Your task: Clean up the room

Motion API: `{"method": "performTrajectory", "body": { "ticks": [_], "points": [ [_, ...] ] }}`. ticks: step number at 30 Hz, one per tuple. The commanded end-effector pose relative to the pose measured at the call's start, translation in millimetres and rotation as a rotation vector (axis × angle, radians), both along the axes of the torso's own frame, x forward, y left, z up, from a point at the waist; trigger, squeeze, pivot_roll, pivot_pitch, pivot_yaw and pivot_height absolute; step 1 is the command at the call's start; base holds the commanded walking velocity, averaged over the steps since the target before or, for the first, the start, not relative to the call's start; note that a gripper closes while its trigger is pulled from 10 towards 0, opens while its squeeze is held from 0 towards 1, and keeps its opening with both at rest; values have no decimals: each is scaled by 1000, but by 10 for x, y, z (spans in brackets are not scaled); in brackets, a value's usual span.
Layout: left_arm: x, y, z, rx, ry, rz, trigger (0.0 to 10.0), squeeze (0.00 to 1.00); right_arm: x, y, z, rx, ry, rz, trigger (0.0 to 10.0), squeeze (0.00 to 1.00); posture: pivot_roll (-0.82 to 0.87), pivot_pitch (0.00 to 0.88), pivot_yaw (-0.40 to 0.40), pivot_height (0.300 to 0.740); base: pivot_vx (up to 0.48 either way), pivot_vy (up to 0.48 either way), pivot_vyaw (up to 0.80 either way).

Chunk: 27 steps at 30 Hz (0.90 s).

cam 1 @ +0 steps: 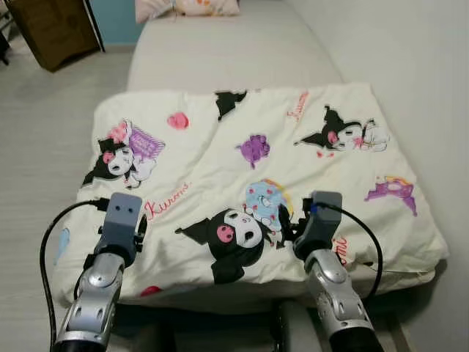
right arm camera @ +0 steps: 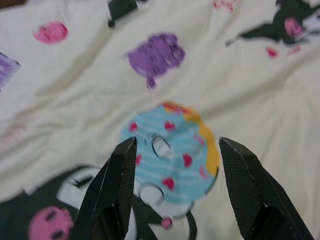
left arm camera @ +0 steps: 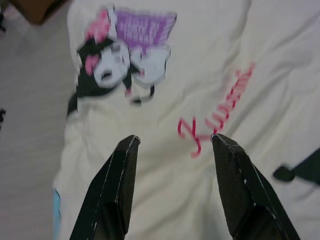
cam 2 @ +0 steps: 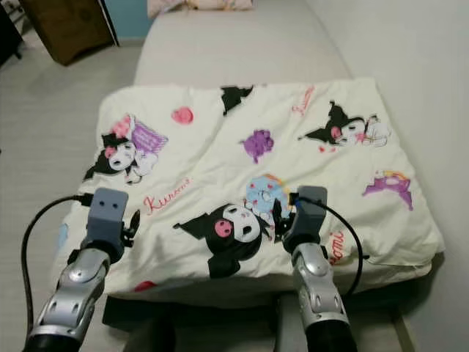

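A cream blanket printed with black cartoon characters, purple shapes and pink script lies folded over the near end of a bed. My left gripper hovers open above the blanket's near-left part, by the pink script. My right gripper is open too, just above the blue doughnut print near the blanket's front edge. Neither holds anything. In the head views both wrists, left and right, rise over the blanket's near edge.
A white wall runs along the bed's right side. Pale floor lies to the left, with a brown wooden cabinet at the far left. A pink pillow rests at the bed's far end.
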State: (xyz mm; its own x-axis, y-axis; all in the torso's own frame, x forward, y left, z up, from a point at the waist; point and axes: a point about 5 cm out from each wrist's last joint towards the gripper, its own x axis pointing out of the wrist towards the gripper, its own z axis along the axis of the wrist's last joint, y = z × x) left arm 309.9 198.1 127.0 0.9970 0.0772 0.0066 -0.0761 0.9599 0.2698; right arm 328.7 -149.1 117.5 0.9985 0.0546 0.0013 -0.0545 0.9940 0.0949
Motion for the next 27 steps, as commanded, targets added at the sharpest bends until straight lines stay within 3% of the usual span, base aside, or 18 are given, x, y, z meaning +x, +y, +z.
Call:
{"method": "performTrajectory", "body": {
  "ticks": [1,27],
  "points": [
    [-25,-29,-41,23,4,-5,10000,0,-50,5,-75,-1,31,2,10000,0,-7,173,7,652,0,0,0],
    [-77,-95,-14,5,-51,51,10000,0,-87,16,-134,26,37,24,10000,0,1,122,11,740,0,0,0]
  ]
}}
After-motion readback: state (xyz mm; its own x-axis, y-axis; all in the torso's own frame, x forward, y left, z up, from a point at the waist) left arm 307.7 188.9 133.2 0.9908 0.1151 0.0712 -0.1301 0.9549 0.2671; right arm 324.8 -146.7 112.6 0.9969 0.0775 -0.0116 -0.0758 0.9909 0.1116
